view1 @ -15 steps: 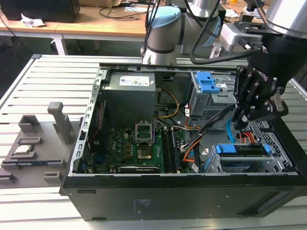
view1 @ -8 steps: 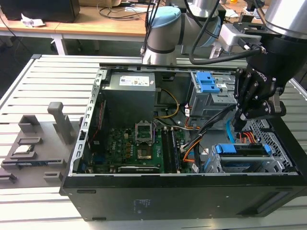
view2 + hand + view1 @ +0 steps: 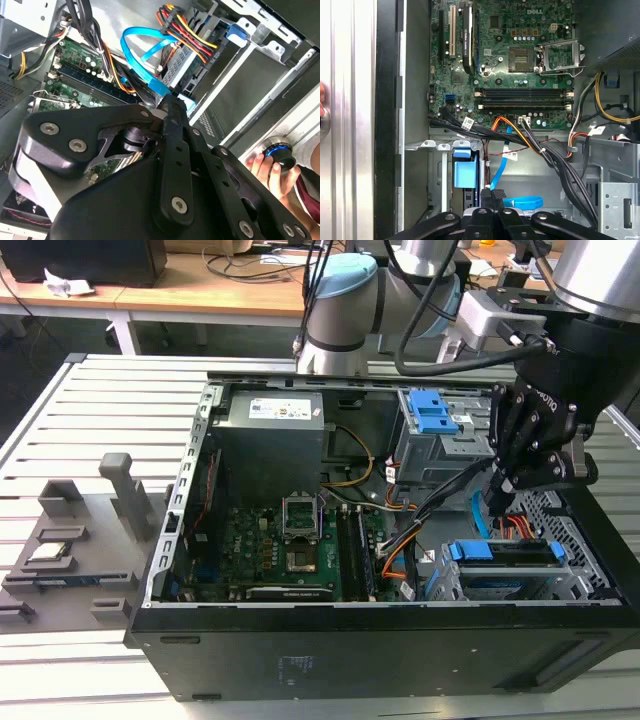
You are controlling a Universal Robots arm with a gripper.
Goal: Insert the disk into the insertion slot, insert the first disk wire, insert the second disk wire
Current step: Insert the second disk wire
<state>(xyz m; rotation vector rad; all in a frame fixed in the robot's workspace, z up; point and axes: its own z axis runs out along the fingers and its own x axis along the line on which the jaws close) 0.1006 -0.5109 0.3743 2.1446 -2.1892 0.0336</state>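
The open computer case (image 3: 300,640) lies on the slatted surface (image 3: 60,400) with its green motherboard (image 3: 270,540) showing. In the exterior view, the disk (image 3: 500,552) in its blue carrier sits inside the insertion slot (image 3: 560,530), the perforated cage at about 4 o'clock from the motherboard. The black tool (image 3: 505,490) hangs just above the disk's rear end, at roughly 11 o'clock from it. Its fingers (image 3: 172,112) come together at their tips and appear clenched on the second disk wire (image 3: 145,67); the light blue flat cable loops away from the fingertips in the second wrist view. The first disk wire (image 3: 187,35), a bundle of red, orange, yellow and dark strands, runs just beside that loop, at 1 o'clock from it, toward the cage. In the first wrist view the blue cable (image 3: 522,202) curls right beside the fingertips, with the disk's blue carrier (image 3: 466,172) close by. A person's hand (image 3: 272,172) rests beside the case.
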